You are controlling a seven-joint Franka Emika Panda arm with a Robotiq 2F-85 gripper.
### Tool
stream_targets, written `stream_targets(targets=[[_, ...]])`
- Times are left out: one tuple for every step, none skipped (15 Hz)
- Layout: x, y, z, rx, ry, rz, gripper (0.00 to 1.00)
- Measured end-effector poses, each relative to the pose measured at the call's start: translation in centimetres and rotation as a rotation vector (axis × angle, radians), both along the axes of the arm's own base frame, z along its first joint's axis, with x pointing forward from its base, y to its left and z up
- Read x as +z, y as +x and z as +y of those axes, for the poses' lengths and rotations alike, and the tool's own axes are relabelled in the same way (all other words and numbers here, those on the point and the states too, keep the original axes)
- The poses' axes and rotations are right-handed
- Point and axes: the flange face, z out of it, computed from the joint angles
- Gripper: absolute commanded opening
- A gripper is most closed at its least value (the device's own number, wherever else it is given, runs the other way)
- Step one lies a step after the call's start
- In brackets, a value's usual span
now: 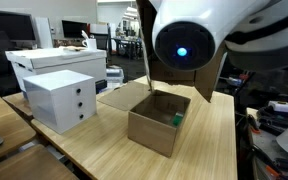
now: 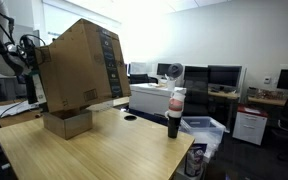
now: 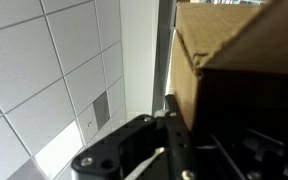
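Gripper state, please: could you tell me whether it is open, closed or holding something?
Gripper: closed, apparently pinching the raised cardboard flap.

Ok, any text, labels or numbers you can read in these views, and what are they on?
No text can be read in any view.
Dark print on the cardboard box: too blurred to read.
Bottle: its label is too small to read.
White drawer unit: no marking shows.

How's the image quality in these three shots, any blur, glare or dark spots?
In an exterior view, the arm looms close to the lens, soft and blocking the upper right; in an exterior view, the window glares white behind the box; in the wrist view, the box is dim and blurred against bright ceiling tiles.
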Motion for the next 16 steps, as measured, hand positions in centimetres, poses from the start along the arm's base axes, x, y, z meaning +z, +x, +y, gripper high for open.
stream_targets(targets=[[0.0, 0.0, 0.0, 0.003, -0.004, -0.001, 0.06], [-0.1, 0.0, 0.0, 0.007, -0.013, -0.004, 0.06], [-0.2, 0.1, 0.0, 0.010, -0.018, -0.005, 0.06], [-0.3, 0.2, 0.0, 0.011, -0.022, -0.005, 0.06], [-0.4, 0.2, 0.0, 0.014, -0.028, -0.008, 0.06], [-0.5, 0.4, 0.1, 0.020, -0.037, -0.012, 0.06], [-0.7, 0.4, 0.1, 0.025, -0.042, -0.013, 0.06], [-0.9, 0.5, 0.2, 0.031, -0.047, -0.013, 0.06], [-1.0, 0.6, 0.3, 0.038, -0.054, -0.014, 0.06], [-1.1, 0.6, 0.5, 0.044, -0.060, -0.016, 0.06], [-1.3, 0.6, 0.6, 0.051, -0.068, -0.017, 0.06], [-1.4, 0.6, 0.8, 0.057, -0.072, -0.017, 0.06], [-1.6, 0.5, 1.0, 0.063, -0.075, -0.015, 0.06], [-1.7, 0.4, 1.2, 0.067, -0.076, -0.013, 0.06], [-1.8, 0.3, 1.4, 0.071, -0.076, -0.011, 0.06], [-1.8, 0.2, 1.5, 0.074, -0.077, -0.010, 0.06]])
